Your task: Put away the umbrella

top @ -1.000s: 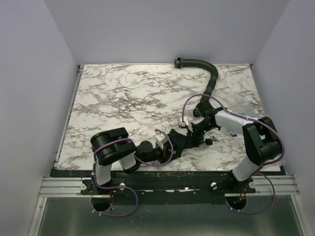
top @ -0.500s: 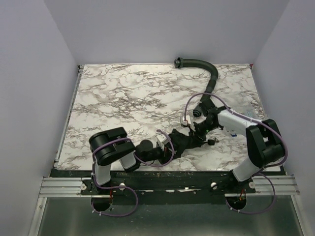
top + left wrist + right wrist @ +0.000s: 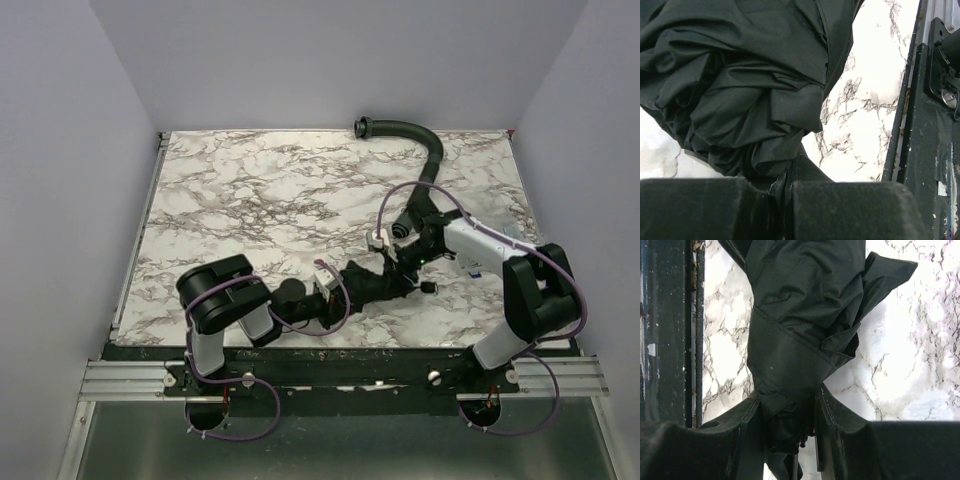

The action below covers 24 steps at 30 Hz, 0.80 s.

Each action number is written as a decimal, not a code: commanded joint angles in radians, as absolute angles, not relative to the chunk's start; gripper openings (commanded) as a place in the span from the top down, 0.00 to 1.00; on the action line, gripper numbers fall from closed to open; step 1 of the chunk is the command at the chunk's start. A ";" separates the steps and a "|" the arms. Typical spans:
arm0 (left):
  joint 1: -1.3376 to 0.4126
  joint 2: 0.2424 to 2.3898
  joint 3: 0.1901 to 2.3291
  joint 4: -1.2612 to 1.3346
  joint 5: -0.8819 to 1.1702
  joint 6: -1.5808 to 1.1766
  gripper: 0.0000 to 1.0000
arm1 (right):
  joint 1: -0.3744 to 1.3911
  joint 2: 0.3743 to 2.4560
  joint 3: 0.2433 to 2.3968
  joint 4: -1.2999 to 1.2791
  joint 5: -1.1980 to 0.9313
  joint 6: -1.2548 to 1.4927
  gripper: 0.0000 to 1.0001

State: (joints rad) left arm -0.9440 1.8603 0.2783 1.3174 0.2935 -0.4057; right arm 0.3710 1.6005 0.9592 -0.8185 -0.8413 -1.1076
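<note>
Umbrella: your umbrella is a crumpled black bundle near the front edge of the bench, right of centre, spanning between both grippers. You cannot tell whether it rests on the marble.
Left gripper: your left gripper has its fingers pressed together, with a thin fold of umbrella fabric nipped in the seam.
Right gripper: your right gripper is clamped around the strapped end of the bundle, one finger on each side.
Hose: a ribbed black hose curves along the far right of the bench.
</note>
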 commanded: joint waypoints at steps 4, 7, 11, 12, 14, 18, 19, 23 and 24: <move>-0.885 1.872 0.189 1.309 0.305 -0.328 1.00 | 0.361 1.552 1.011 -0.946 -1.025 -1.159 1.00; -0.869 1.877 0.185 1.332 0.329 -0.313 1.00 | 0.362 1.544 1.007 -0.955 -1.040 -1.162 1.00; -0.859 1.893 0.203 1.327 0.358 -0.310 1.00 | 0.362 1.544 0.988 -0.968 -1.057 -1.179 1.00; -0.856 1.901 0.208 1.329 0.364 -0.310 1.00 | 0.362 1.542 0.985 -0.977 -1.056 -1.188 1.00; -0.847 1.915 0.213 1.350 0.377 -0.321 1.00 | 0.362 1.533 0.968 -0.944 -1.032 -1.166 1.00; -0.842 1.897 0.172 1.462 0.393 -0.357 1.00 | 0.362 1.511 0.924 -0.825 -0.941 -1.084 1.00; -0.842 1.885 0.154 1.496 0.386 -0.368 1.00 | 0.362 1.498 0.906 -0.781 -0.922 -1.061 1.00; -0.835 1.824 0.078 1.591 0.352 -0.413 0.83 | 0.362 1.470 0.867 -0.664 -0.856 -1.019 1.00; -0.834 1.806 0.061 1.592 0.350 -0.423 0.70 | 0.362 1.476 0.869 -0.662 -0.851 -1.021 1.00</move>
State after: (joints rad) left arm -0.8433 1.8645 0.1387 1.4883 0.3599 -0.3695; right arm 0.3706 1.5032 0.8795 -0.7906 -0.8906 -1.0737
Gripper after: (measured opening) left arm 0.066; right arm 0.377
